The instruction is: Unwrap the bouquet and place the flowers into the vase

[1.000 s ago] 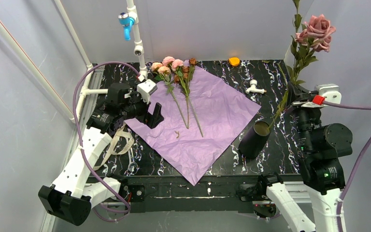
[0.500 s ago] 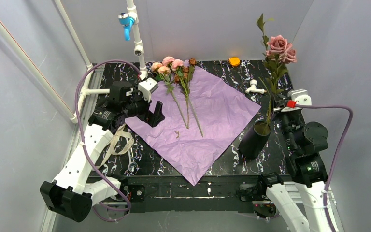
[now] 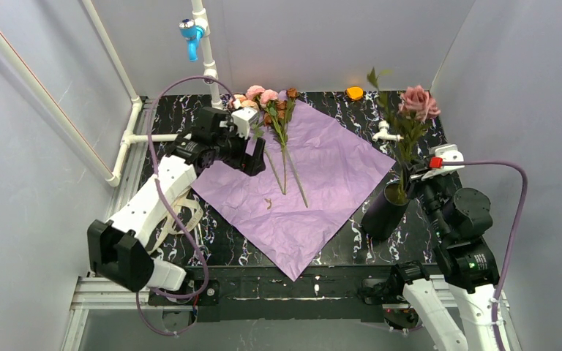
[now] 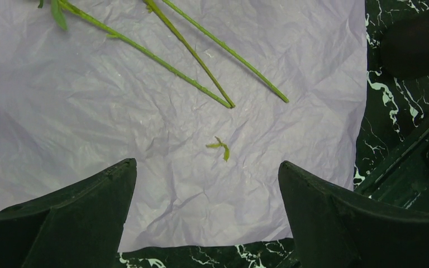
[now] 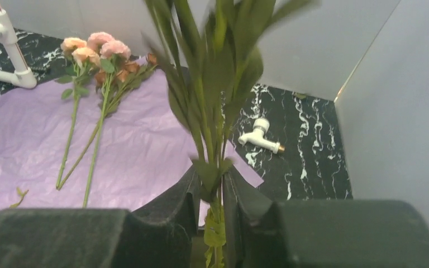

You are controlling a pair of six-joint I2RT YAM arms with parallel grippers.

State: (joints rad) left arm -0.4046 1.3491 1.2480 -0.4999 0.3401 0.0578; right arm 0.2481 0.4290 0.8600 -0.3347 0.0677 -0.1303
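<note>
Rose stem [image 3: 407,142] stands in the vase [image 3: 383,213] at right; right gripper [image 5: 212,192] brackets it narrowly, grip unclear. Left gripper [image 4: 208,178] gapes empty over lilac paper [image 3: 329,168].

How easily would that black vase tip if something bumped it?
Probably quite easily: the vase is a tall, narrow tube. The rose rising far above its mouth likely adds top-heavy leverage. Being round, it would probably roll once down.

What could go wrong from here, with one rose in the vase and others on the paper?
1. The rose rises far above the black vase; its leaves sit between the fingers of the right gripper, so pulling away might drag it out or tip the vase.
2. The open left gripper hovers over thin stems lying flat on the lilac paper; it may pinch paper too.
</note>
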